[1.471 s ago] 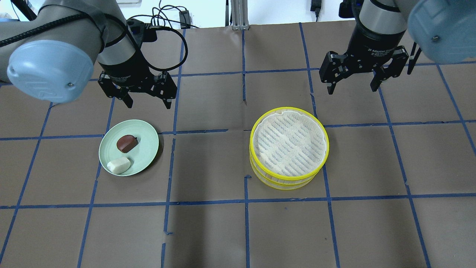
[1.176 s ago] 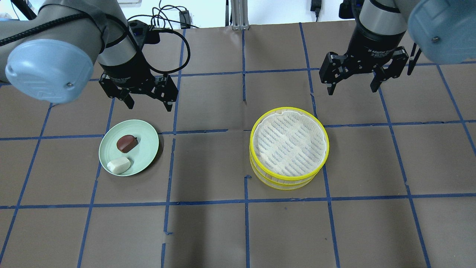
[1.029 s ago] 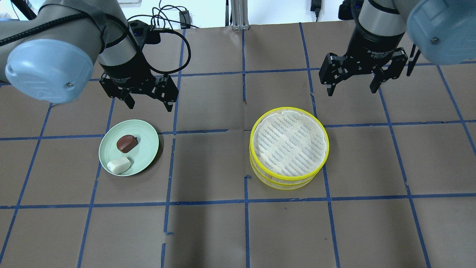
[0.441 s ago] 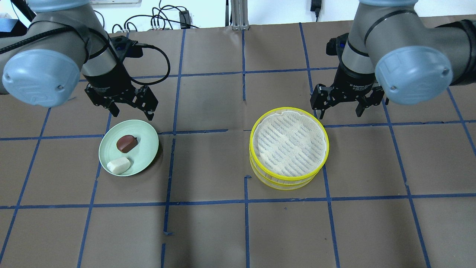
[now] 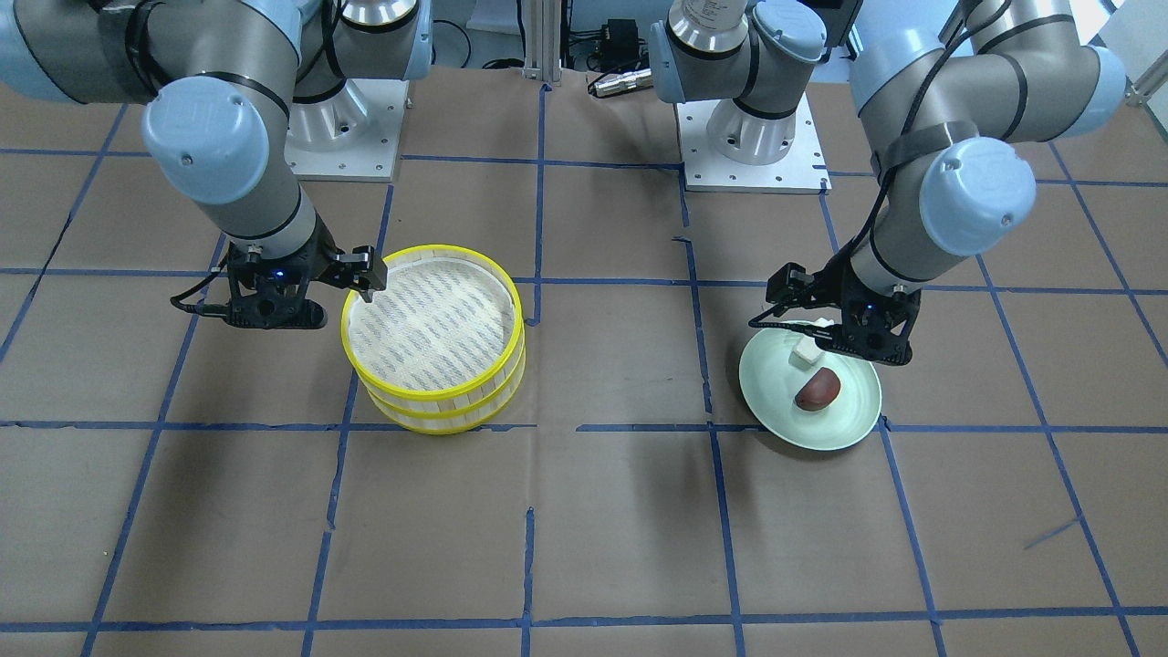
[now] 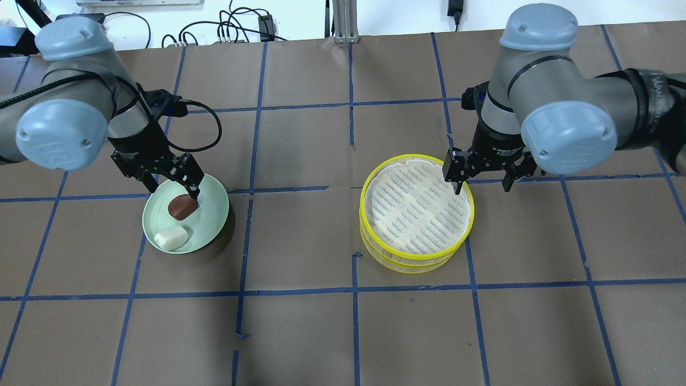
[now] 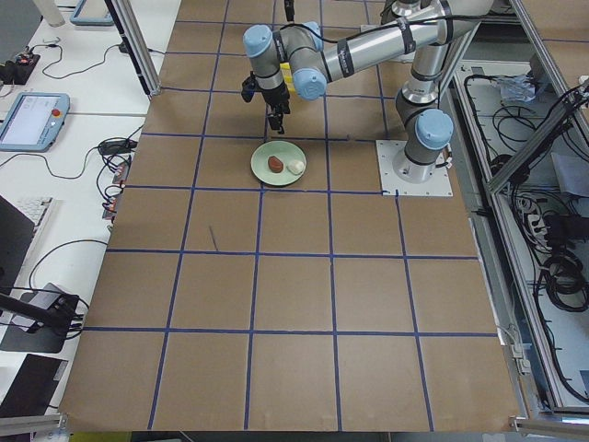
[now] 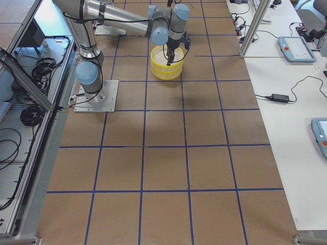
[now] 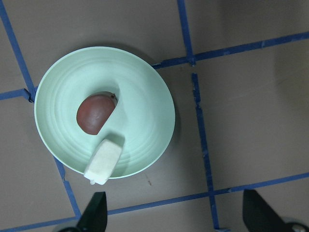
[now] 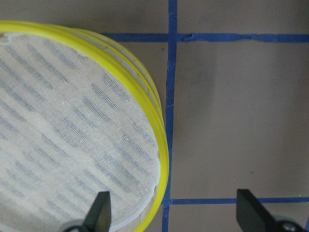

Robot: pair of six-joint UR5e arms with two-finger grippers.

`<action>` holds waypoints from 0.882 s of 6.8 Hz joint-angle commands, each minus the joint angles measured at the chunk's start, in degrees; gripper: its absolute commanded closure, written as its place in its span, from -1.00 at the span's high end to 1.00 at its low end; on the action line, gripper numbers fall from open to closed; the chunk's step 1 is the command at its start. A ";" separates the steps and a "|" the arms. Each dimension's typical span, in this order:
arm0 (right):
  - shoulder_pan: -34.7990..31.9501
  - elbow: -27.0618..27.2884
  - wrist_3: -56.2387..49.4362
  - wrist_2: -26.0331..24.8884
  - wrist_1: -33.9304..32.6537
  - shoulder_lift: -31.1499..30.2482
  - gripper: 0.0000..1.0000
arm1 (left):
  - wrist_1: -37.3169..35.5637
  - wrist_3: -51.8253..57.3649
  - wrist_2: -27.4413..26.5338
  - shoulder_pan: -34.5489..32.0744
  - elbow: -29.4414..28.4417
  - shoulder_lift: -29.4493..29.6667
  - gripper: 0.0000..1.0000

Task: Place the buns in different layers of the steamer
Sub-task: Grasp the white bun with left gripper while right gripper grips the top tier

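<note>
The dark reddish-brown bun [image 6: 182,207] and the white bun [image 6: 171,237] lie on a pale green plate [image 6: 214,217]. My left gripper [image 6: 172,188] is open and high over the plate, its fingers above the brown bun. The left wrist view shows the brown bun [image 9: 95,114] and white bun [image 9: 103,161] ahead of the open fingertips [image 9: 94,215]. The steamer [image 6: 407,262] is two yellow-rimmed trays stacked, with nothing on the top floor. My right gripper [image 6: 481,185] is open and above the steamer's right rim [image 10: 157,121].
The table is brown paper with a grid of blue tape lines [image 6: 353,292]. The plate [image 5: 776,415] and steamer [image 5: 438,401] stand about one grid square apart. The arm bases [image 5: 753,146] are bolted at the robot's edge of the table.
Both arms have come down, the left one also out to the left. The left gripper went from beside the plate to over it. The right gripper came down above the steamer's right rim. Both stayed open.
</note>
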State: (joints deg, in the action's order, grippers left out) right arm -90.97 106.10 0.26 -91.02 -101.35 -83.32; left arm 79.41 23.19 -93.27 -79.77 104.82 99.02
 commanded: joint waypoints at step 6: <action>0.00 2.88 -0.09 -0.39 -5.26 3.69 -0.26 | -4.97 6.17 -6.58 4.72 5.13 8.82 0.67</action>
State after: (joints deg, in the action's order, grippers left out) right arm -90.97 108.92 0.18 -91.30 -106.58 -79.68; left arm 74.45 29.29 -99.33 -75.14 109.94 107.17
